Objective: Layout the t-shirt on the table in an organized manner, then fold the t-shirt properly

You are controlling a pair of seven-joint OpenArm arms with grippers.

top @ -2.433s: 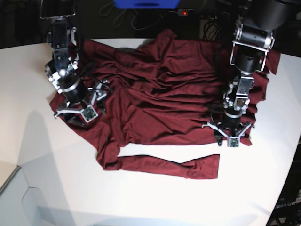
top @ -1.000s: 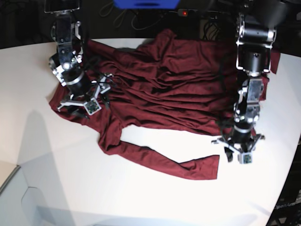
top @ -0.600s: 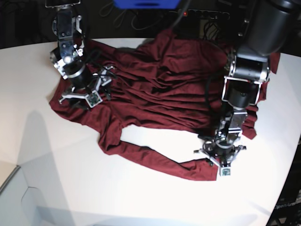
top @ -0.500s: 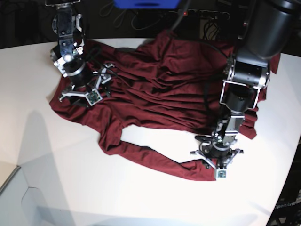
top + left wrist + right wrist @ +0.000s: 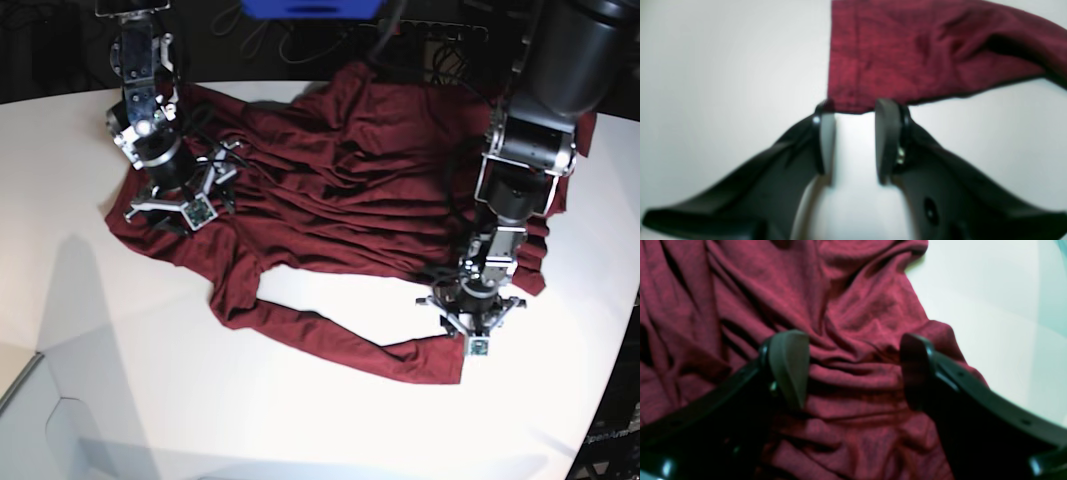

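Observation:
The dark maroon t-shirt (image 5: 340,190) lies wrinkled across the back half of the white table (image 5: 300,420). One long sleeve (image 5: 330,338) trails toward the front and ends in a cuff (image 5: 440,360). My left gripper (image 5: 468,322) is low at that cuff. In the left wrist view it (image 5: 853,106) is open, its fingertips touch the cuff's edge (image 5: 853,108), and bare table shows between the fingers. My right gripper (image 5: 168,205) hovers over the shirt's left side. In the right wrist view it (image 5: 851,340) is wide open above bunched folds (image 5: 853,373), holding nothing.
A blue object (image 5: 310,8) and cables (image 5: 440,60) sit behind the table's back edge. The table's curved edge (image 5: 25,385) runs along the front left. The shirt's right part (image 5: 580,130) reaches the far right edge under the left arm.
The left arm swung from the right of the shirt over to the sleeve's cuff and is now drawing back from it. The right gripper shifted slightly back over the shirt, still open.

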